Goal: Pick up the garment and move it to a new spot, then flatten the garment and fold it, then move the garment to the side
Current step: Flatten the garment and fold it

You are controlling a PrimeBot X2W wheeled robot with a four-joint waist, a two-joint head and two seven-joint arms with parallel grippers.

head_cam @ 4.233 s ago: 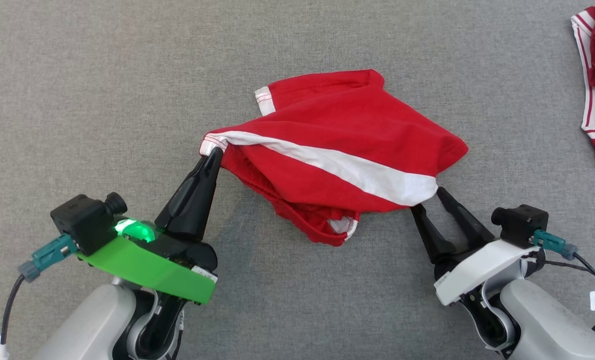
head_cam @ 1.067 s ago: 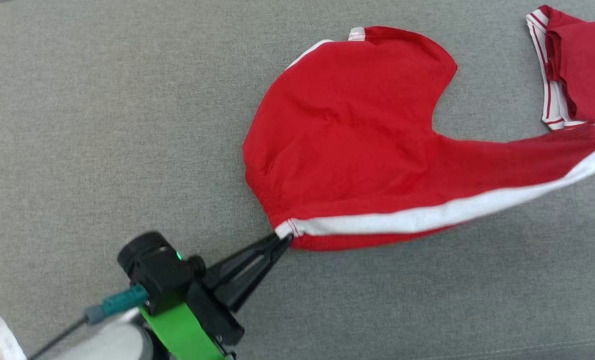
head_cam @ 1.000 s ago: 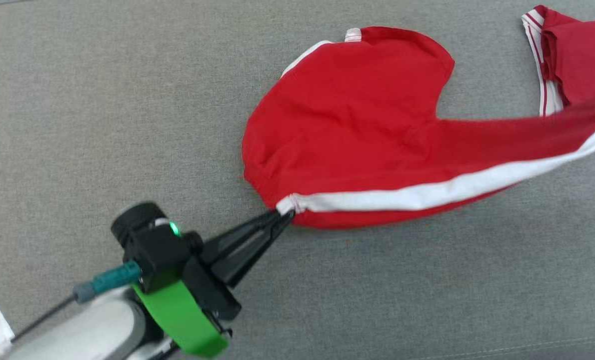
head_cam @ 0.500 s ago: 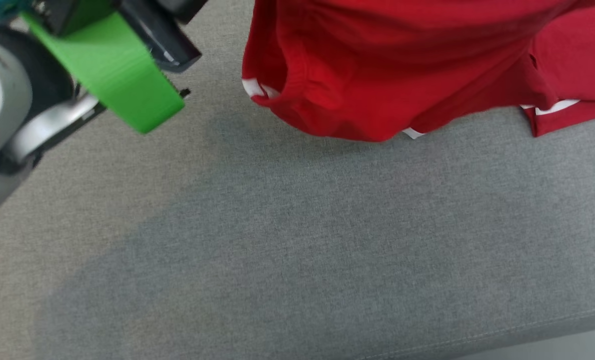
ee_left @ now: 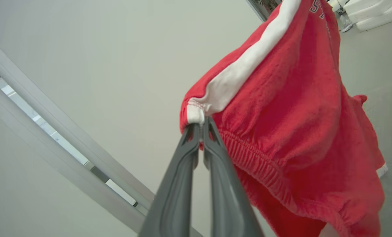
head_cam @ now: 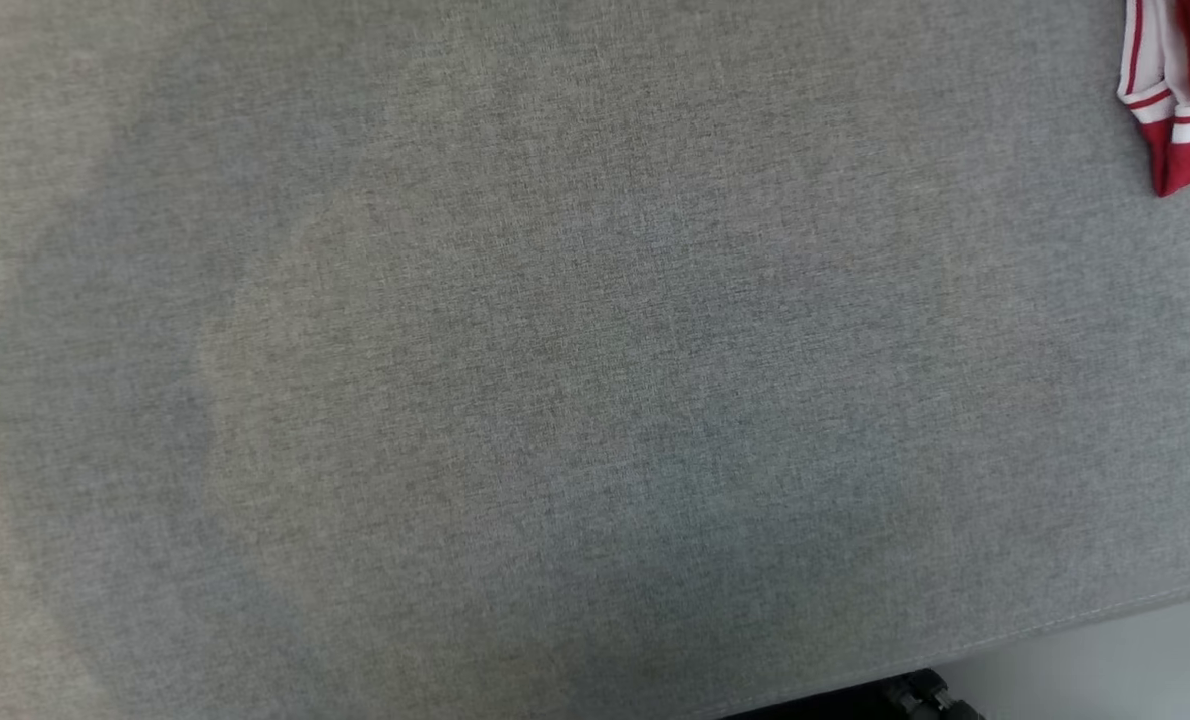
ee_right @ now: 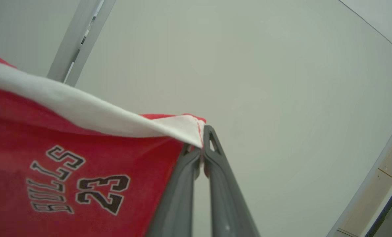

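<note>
The garment is a pair of red shorts with a white side stripe and an elastic waistband. It hangs in the air between my two grippers. In the left wrist view my left gripper is shut on the white corner of the waistband. In the right wrist view my right gripper is shut on the other white-striped corner of the garment, whose red cloth bears black and white lettering. Both wrist views look up at a pale ceiling.
The grey fabric table lies bare below in the head view, its front edge at the lower right. A second red and white garment lies at the top right corner of the table.
The garment has been lifted off the table and out of the head view, along with the left gripper. The head view has also shifted.
</note>
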